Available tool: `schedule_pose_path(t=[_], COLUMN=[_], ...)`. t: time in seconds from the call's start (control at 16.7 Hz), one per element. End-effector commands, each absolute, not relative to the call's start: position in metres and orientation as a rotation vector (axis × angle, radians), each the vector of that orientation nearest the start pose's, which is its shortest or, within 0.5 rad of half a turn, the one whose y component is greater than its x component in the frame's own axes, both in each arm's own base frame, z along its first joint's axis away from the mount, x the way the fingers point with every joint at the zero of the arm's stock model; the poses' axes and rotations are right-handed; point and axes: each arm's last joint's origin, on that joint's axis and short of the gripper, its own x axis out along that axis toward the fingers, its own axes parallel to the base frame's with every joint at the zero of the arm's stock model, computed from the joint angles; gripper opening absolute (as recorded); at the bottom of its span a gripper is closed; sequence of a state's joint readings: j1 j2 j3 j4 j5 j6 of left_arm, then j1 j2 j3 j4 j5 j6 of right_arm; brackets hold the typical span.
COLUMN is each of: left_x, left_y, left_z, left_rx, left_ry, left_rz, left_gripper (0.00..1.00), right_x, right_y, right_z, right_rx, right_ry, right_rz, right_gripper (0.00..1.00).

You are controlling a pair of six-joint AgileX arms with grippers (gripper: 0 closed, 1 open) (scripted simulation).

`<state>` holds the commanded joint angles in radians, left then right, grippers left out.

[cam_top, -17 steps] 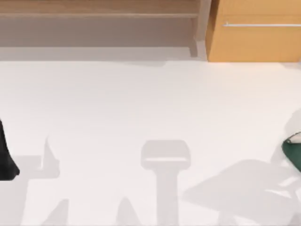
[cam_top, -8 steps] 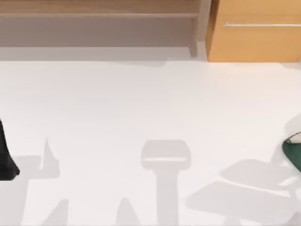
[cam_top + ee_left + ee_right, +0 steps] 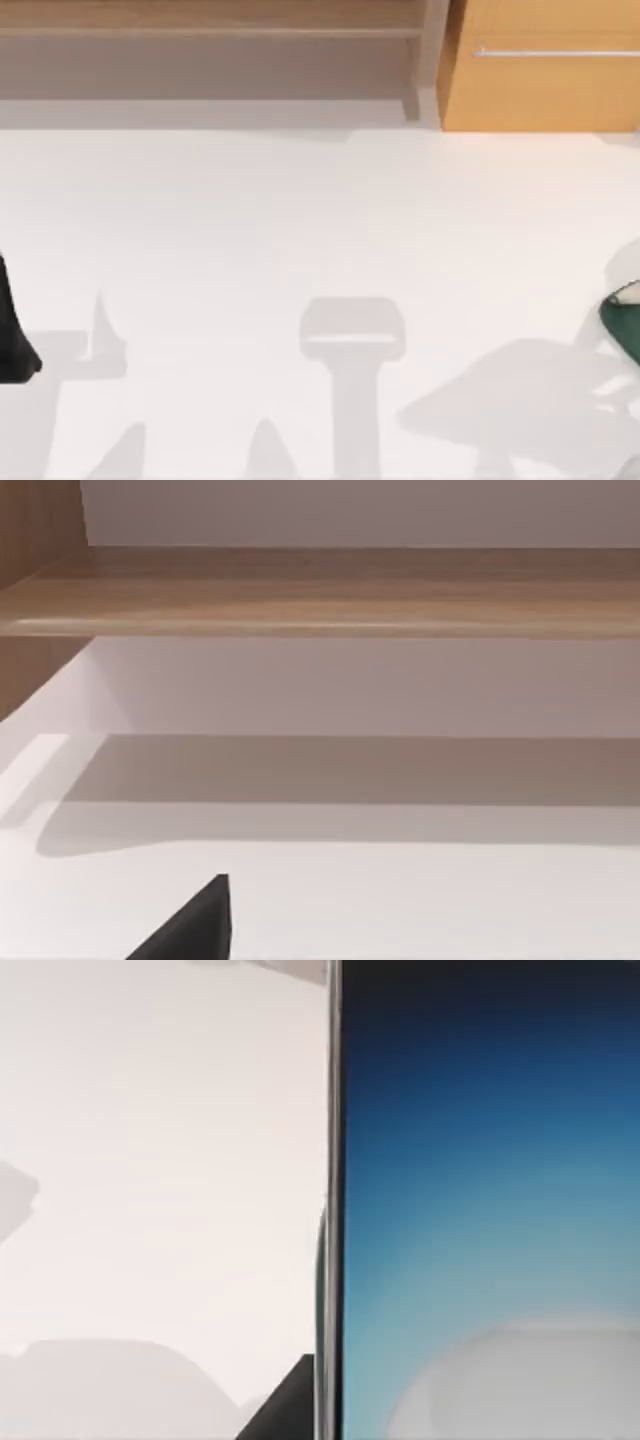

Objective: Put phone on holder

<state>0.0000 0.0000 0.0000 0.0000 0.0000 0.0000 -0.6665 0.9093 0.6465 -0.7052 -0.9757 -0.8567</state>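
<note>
Left arm: I see a dark part of my left arm (image 3: 14, 335) at the table's 9 o'clock edge in the top view, parked; a black wedge (image 3: 195, 925) pokes into the left wrist view, and I cannot tell whether that gripper is apart or together.
Table: the white table (image 3: 300, 220) lies bare across the middle, with grey shadows at 6 o'clock and toward 4 o'clock.
Shelf: a wooden shelf (image 3: 210, 20) runs along the far edge from 10 to 12 o'clock; in the left wrist view its plank (image 3: 330, 590) hangs over the white surface and throws a broad shadow.
Cabinet: an orange-brown cabinet (image 3: 545, 85) with a pale bar handle (image 3: 555, 52) stands at 1 o'clock, just beside the shelf's upright.
Right side: a dark green object sits at the 3 o'clock edge.
Phone: the phone (image 3: 490, 1210) is close before the right wrist camera, blue screen with a pale patch low down, its pale edge (image 3: 331, 1160) upright against the table.
Right gripper: a dark tip (image 3: 285, 1405) touches the phone's edge; I cannot tell if the fingers are clamped on it.
</note>
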Motion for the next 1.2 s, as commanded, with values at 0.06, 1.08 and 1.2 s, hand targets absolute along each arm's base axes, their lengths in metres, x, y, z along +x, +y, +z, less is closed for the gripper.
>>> schedule_pose_path(t=[0.06,1.08,1.2], left_x=[0.106,0.106,0.106], left_y=[-0.001,-0.001,-0.001], left_z=[0.16,0.16,0.16], left_rx=[0.0,0.0,0.0], left_ry=[0.0,0.0,0.0], left_rz=[0.0,0.0,0.0], left_gripper=[1.0,1.0,1.0], right_x=[0.148,0.176,0.176], right_y=[-0.079,-0.064,-0.064], right_z=[0.232,0.214,0.214], right_rx=[-0.112,-0.116,-0.116], right_ry=[0.478,0.448,0.448], right_rz=[0.521,0.525,0.525], right_gripper=[0.0,0.15,0.3])
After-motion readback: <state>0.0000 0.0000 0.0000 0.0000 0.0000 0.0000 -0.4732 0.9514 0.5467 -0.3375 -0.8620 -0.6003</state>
